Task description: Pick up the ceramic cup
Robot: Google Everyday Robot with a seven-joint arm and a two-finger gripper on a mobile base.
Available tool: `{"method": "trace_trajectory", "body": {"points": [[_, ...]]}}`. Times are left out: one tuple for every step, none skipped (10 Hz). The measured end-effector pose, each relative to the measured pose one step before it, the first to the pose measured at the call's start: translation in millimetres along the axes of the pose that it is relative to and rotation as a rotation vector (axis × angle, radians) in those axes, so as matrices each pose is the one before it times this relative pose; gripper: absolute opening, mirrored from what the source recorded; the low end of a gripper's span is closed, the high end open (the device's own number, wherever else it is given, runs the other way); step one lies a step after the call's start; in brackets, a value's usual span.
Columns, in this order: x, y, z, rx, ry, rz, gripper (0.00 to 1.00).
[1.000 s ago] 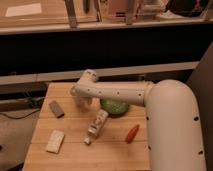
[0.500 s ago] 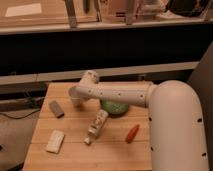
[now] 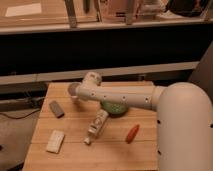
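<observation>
The ceramic cup [image 3: 73, 89] is a small pale round shape near the far left of the wooden table [image 3: 115, 155]. My gripper [image 3: 76, 94] is at the end of the white arm [image 3: 120, 96], which reaches leftward across the table. The gripper is right at the cup and overlaps it. The arm hides whether it touches the cup.
A green bowl [image 3: 116, 108] sits mid-table, partly under the arm. A long white bottle [image 3: 97, 125] lies in front of it. A red-orange item [image 3: 132, 133] lies to the right, a dark grey block [image 3: 56, 108] to the left, and a pale rectangular item [image 3: 55, 141] at the front left.
</observation>
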Motion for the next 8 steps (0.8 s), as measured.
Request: {"method": "trace_trajectory", "body": {"points": [[-0.45, -1.59, -2.71, 0.01128, 0.00241, -0.00131, 0.00], [-0.05, -2.67, -4.14, 0.01246, 0.00401, -0.00130, 0.00], [-0.04, -3.28, -5.17, 0.01098, 0.00521, -0.00110, 0.00], [0.53, -3.66, -5.82, 0.00968, 0.00525, -0.00007, 0.00], [0.54, -2.43, -4.27, 0.00823, 0.00447, 0.00126, 0.00], [1.35, -2.47, -6.01, 0.01209, 0.00673, 0.00467, 0.00], [1.18, -1.59, -3.50, 0.00715, 0.00491, 0.00253, 0.00], [0.85, -0.39, -1.93, 0.00480, 0.00379, 0.00273, 0.00]]}}
